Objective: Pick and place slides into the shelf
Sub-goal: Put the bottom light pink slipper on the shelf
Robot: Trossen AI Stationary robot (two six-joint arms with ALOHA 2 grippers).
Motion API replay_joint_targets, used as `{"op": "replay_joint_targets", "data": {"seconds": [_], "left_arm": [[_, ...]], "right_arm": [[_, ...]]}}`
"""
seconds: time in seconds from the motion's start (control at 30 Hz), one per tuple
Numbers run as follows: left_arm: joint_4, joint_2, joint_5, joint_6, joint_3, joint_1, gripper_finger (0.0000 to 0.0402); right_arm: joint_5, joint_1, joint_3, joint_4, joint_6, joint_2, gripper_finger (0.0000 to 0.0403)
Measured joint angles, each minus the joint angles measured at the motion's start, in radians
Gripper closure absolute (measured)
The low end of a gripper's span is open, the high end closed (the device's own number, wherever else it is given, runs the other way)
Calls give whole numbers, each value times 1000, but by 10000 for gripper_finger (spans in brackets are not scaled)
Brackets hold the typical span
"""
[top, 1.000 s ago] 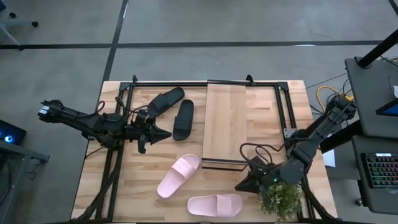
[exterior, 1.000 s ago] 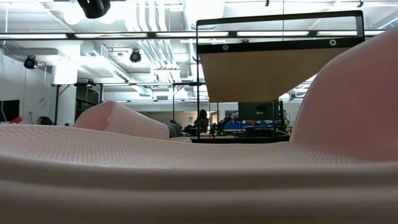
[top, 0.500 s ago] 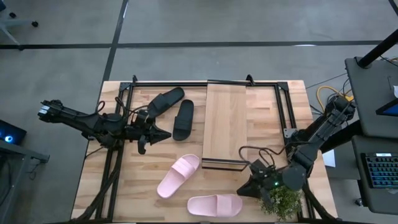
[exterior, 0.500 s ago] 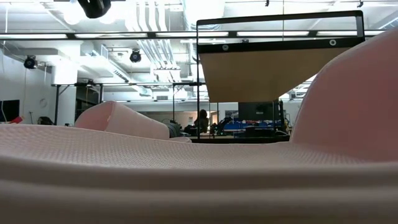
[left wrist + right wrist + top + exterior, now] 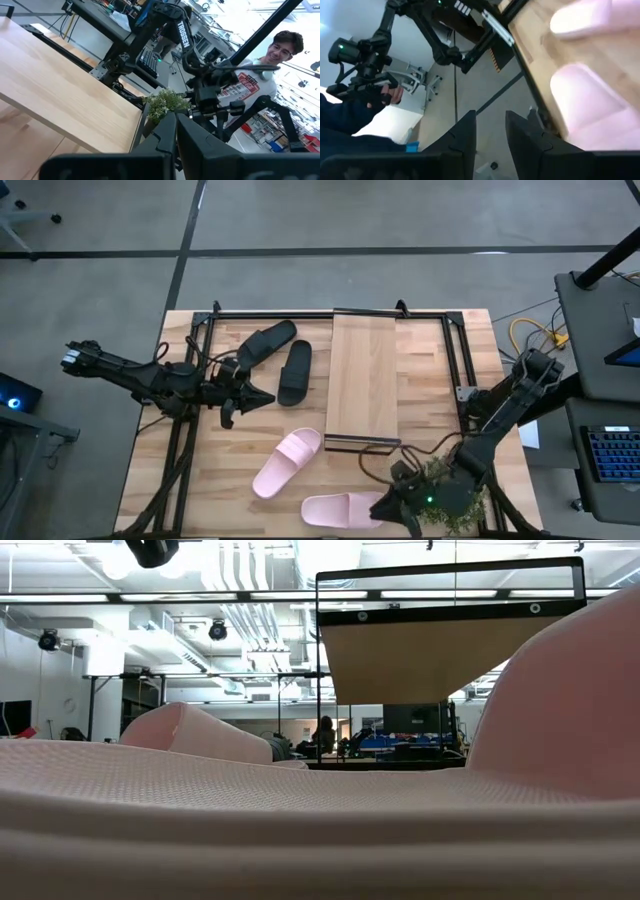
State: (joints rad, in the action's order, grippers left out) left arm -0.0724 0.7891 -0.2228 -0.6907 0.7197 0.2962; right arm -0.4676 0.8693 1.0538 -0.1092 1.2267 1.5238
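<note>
Two black slides (image 5: pixel 265 340) (image 5: pixel 295 372) lie at the far left of the table. Two pale pink slides (image 5: pixel 287 462) (image 5: pixel 345 508) lie on their soles near the front edge. The nearer pink slide (image 5: pixel 300 820) fills the low view. The shelf (image 5: pixel 362 380), a light-wood plank on a black frame, stands mid-table. My right gripper (image 5: pixel 381 507) hovers open just past the nearer pink slide's right end. In its wrist view the right gripper (image 5: pixel 490 135) has nothing between the fingers, and the slide (image 5: pixel 590 105) lies off to one side. My left gripper (image 5: pixel 268 395) waits shut, beside the black slides.
A small green plant (image 5: pixel 455 500) stands at the table's near right corner, under my right arm. Black frame rails (image 5: pixel 455 350) run along the table's sides and far edge. A person (image 5: pixel 270 65) stands beyond the table, and a hand (image 5: pixel 367 92) holds a device off the near side.
My right gripper has moved toward the table's near edge and leftward, sinking a little and rolling slightly. It has gone from beside the shelf's near end to the right end of the nearer pink slide. The slides have not moved.
</note>
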Motion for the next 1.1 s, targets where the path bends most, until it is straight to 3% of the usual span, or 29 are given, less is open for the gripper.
{"op": "replay_joint_targets", "data": {"seconds": [0.77, 1.1], "left_arm": [[-4, -1, 19, 17, 1, 0, 402], [-5, -3, 59, 25, 1, 0, 402]], "right_arm": [[-3, 7, -108, 56, 219, 29, 282], [77, -26, -173, 51, 289, 29, 280]]}}
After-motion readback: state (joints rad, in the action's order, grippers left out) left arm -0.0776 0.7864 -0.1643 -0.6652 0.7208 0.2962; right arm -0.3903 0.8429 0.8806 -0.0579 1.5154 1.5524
